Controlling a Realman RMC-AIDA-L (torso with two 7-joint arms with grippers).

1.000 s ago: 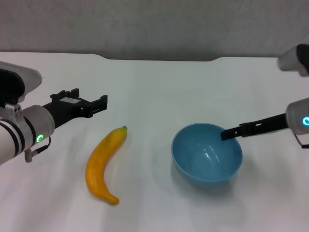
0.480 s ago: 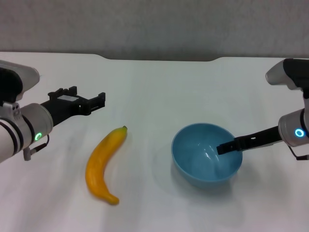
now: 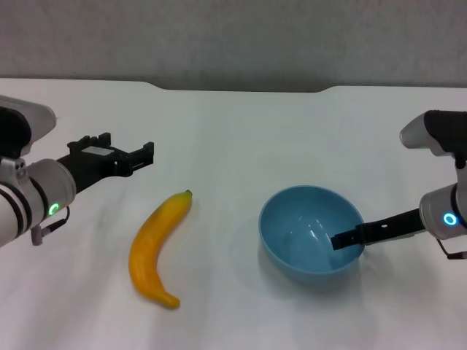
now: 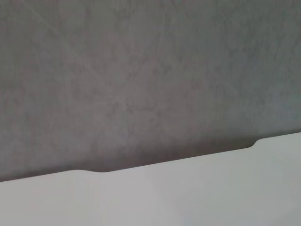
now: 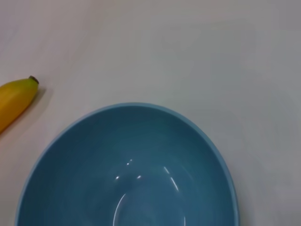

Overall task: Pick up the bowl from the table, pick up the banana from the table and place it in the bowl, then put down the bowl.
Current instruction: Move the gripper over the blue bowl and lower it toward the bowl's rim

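- Our right hand reaches in from the right, and its thin black finger sits at the right rim of the bowl, with the tip over the inside. We cannot tell if this hand is open or closed.
- Our left hand hangs in the air at the left, above the tabletop and beyond the banana. Its two black fingers are spread apart with nothing between them.
- We see the bowl sitting flat on the tabletop, right of the middle. It is round, deep and light blue, and its smooth inside shines with small white spots of light.
- In our right wrist view the bowl fills most of the picture's lower half, and the banana's tip shows beside it, not touching.
- We see the banana lying on the tabletop left of the bowl, apart from it. It is long, curved and yellow-orange, with a small dark stem tip at the far end.
- Our tabletop is plain, white and dull, with a notch cut in its far edge. A grey wall stands behind it.
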